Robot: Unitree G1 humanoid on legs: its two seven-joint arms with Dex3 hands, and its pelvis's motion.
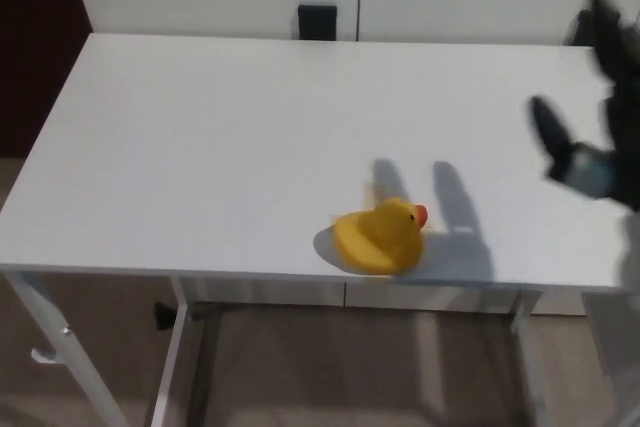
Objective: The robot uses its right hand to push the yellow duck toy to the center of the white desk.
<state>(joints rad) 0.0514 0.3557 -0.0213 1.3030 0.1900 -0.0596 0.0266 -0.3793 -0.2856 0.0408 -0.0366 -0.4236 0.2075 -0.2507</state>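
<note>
The yellow duck toy (pixel 381 237) with an orange beak sits near the front edge of the white desk (pixel 220 137), a little right of the desk's middle. My right hand (pixel 590 117) is at the picture's right edge, raised and blurred, well to the right of the duck and apart from it. Its thumb and fingers are spread and hold nothing. The hand's shadow falls on the desk just right of the duck. My left hand does not show.
A white wall or cabinet runs behind the desk, with two black brackets (pixel 317 21) at its far edge. Below the front edge are the desk's white legs (pixel 185 347) and a brown floor.
</note>
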